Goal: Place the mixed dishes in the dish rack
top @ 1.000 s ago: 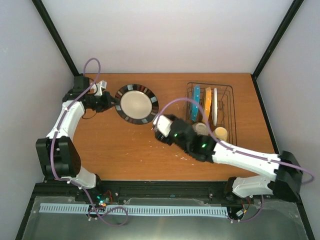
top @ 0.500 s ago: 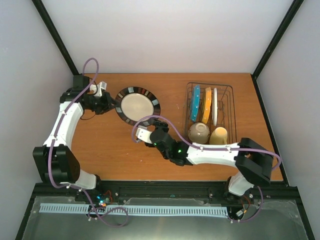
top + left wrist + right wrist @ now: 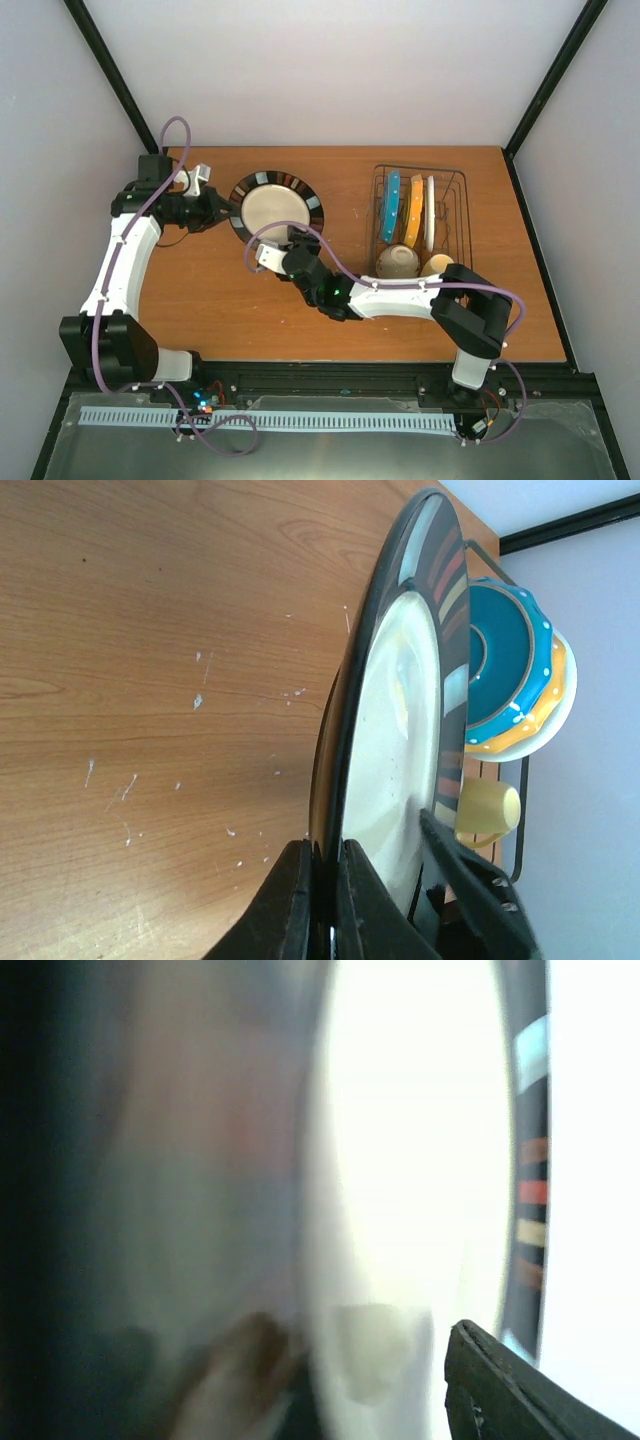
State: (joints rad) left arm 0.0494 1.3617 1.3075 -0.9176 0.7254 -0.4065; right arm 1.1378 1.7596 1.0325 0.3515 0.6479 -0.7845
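Observation:
The striped plate (image 3: 277, 207), cream with a dark banded rim, is held at its left rim by my left gripper (image 3: 217, 208), well above the table. In the left wrist view the two fingers (image 3: 295, 900) are shut on the plate's edge (image 3: 400, 730). My right gripper (image 3: 292, 238) is open at the plate's near edge. One finger (image 3: 500, 1390) shows beside the blurred plate face (image 3: 420, 1160). The dish rack (image 3: 455, 200) holds the teal plate (image 3: 392, 207), the orange plate (image 3: 414, 210), a white plate (image 3: 430, 212), the bowl (image 3: 400, 262) and the yellow mug (image 3: 438, 265).
The right forearm (image 3: 400, 297) stretches across the table's middle, in front of the rack. Black frame posts (image 3: 115, 75) stand at the back corners. In the left wrist view the mug (image 3: 485, 808) and teal plate (image 3: 500, 660) show behind the held plate.
My right arm has moved a little left along the striped plate's near edge. My left gripper still holds the plate, which has shifted slightly.

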